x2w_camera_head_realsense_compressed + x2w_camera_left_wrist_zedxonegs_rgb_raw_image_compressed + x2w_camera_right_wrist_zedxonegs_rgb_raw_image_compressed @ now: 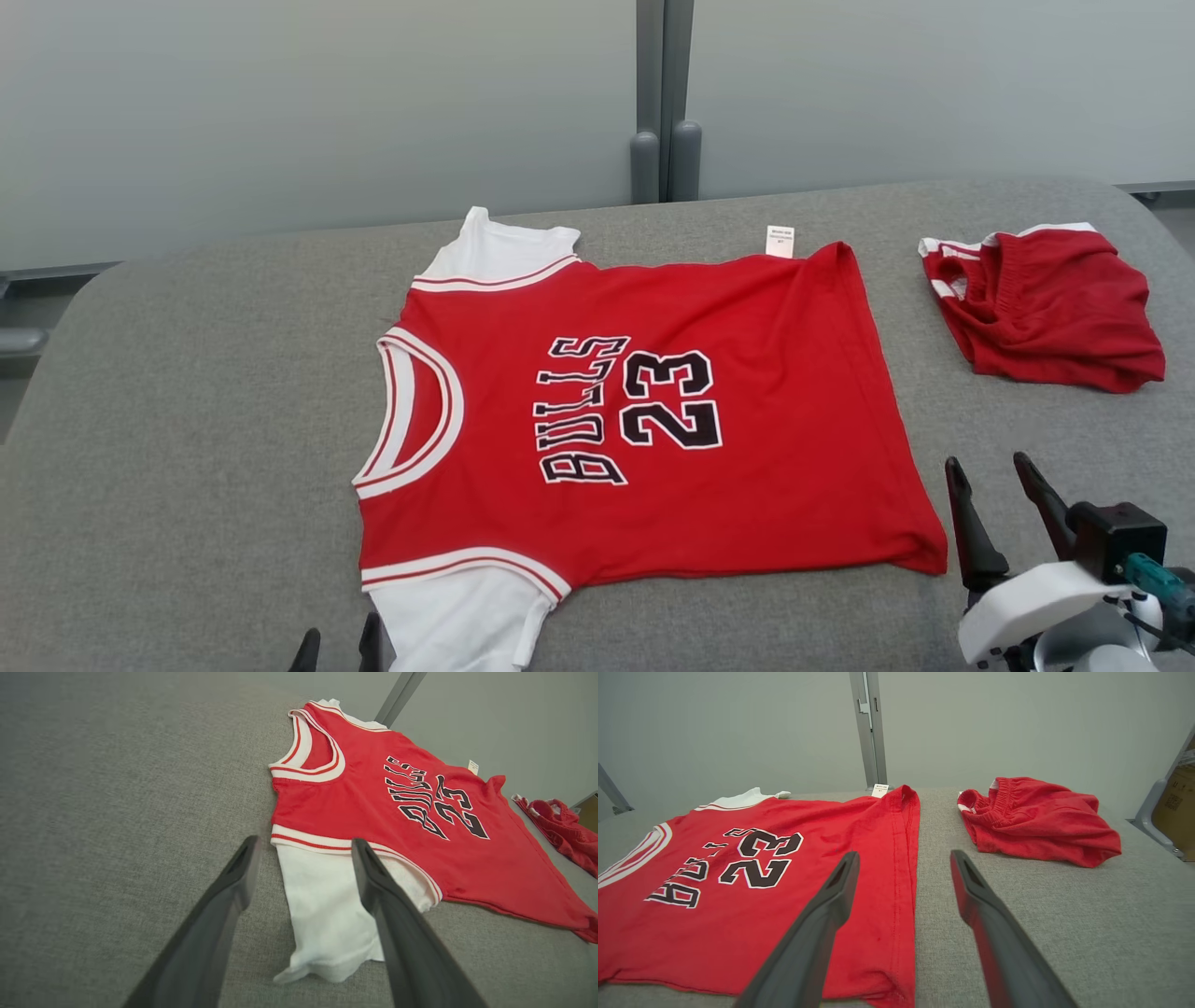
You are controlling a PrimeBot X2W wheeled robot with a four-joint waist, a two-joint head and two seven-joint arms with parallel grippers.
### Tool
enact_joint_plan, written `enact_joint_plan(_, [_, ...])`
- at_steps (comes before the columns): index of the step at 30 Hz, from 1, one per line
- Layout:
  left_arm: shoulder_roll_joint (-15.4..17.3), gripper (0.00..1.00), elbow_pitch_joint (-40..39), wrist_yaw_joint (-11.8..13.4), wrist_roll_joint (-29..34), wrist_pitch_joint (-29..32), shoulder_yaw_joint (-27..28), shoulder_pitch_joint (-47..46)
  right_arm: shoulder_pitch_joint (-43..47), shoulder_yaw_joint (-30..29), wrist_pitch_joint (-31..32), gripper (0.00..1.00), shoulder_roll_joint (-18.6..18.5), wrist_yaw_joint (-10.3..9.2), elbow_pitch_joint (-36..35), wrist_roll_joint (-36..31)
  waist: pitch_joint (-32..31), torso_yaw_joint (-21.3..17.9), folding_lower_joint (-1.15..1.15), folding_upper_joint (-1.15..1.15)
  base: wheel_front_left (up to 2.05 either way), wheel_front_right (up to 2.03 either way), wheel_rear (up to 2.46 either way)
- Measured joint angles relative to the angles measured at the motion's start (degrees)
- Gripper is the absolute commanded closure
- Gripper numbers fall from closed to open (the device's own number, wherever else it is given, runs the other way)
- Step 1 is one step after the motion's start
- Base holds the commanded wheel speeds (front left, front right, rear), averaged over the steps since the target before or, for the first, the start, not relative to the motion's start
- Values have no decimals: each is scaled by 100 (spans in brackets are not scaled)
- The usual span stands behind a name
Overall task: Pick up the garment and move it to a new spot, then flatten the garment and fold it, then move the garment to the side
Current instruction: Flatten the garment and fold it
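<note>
A red jersey (653,411) with white sleeves and "BULLS 23" lettering lies flat on the grey table (187,420), neck toward the left, hem toward the right. My left gripper (338,649) is open at the bottom edge, beside the near white sleeve (327,905); in the left wrist view its fingers (233,886) straddle that sleeve from above. Open too, my right gripper (999,485) stands just right of the jersey's near hem corner (896,980), empty. In the right wrist view the hem (906,868) runs between its fingers.
Crumpled red shorts (1046,308) with white trim lie at the table's far right. A small white tag (780,240) sticks out at the jersey's far hem corner. A grey wall and a post (663,103) stand behind the table.
</note>
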Motion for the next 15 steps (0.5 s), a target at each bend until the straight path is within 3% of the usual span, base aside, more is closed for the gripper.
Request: enact_joint_plan(15, [109, 0, 254, -286, -73, 552, -347, 342, 76, -36, 0, 0, 41, 114, 182, 54, 41, 86, 0, 0, 0, 0, 0])
